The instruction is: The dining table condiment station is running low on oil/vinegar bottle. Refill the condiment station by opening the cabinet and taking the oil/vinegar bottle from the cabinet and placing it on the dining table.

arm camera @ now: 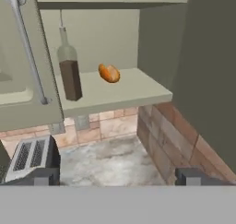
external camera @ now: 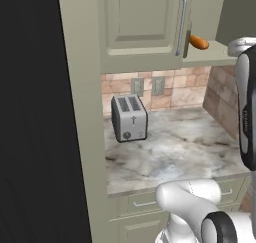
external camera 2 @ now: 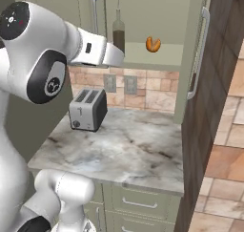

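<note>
The cabinet (external camera 2: 167, 16) is sage green, and its right door (external camera 2: 198, 59) is swung open. On its lower shelf (arm camera: 129, 91) stands the oil/vinegar bottle (arm camera: 69, 73), slim, dark brown below and clear above with a long thin neck. The bottle (external camera 2: 118, 33) stays upright near the shelf's left side, beside the closed left door (arm camera: 18, 80). My gripper (arm camera: 117, 177) is open and empty, in front of the shelf and a little above its level, well short of the bottle. The dining table is out of view.
An orange rounded item (arm camera: 109, 73) lies on the shelf right of the bottle. A silver toaster (external camera 2: 88, 109) sits on the marble counter (external camera 2: 138, 145) below. A brick side wall (arm camera: 170, 140) bounds the counter on the right. My forearm (external camera 2: 95, 49) crosses in front of the cabinet.
</note>
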Controlling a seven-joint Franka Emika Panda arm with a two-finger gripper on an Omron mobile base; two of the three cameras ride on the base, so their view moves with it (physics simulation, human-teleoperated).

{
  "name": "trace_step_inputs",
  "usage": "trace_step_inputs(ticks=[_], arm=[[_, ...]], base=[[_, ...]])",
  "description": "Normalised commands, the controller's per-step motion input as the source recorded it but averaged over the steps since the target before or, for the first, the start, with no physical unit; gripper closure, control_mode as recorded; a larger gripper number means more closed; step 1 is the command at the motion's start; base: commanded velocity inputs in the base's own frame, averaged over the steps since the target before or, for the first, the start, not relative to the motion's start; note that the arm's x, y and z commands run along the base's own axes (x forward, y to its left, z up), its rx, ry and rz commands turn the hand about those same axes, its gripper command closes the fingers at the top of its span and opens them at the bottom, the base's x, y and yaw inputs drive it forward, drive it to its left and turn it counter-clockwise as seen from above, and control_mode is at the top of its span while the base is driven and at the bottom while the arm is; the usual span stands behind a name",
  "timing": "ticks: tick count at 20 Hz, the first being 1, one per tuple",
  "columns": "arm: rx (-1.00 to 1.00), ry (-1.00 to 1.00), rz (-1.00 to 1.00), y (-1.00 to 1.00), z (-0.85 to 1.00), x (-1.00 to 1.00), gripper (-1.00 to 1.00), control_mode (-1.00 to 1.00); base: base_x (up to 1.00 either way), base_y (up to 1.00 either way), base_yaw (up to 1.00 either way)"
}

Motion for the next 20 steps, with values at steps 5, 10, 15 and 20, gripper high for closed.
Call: trace_step_inputs(ticks=[5,10,15,20], arm=[[0.20,-0.18,0.20,0.78,0.00,0.24,-1.00,-1.00],[0.09,-0.06,0.22,0.74,0.09,0.42,-1.00,-1.00],[0.01,0.00,0.11,0.28,0.17,0.63,-1.00,-1.00],[0.03,0.00,0.01,0.00,0.02,0.73,-1.00,-1.00]], base=[[0.00,0.00,0.00],[0.00,0.00,0.00],[0.00,0.00,0.00],[0.00,0.00,0.00]])
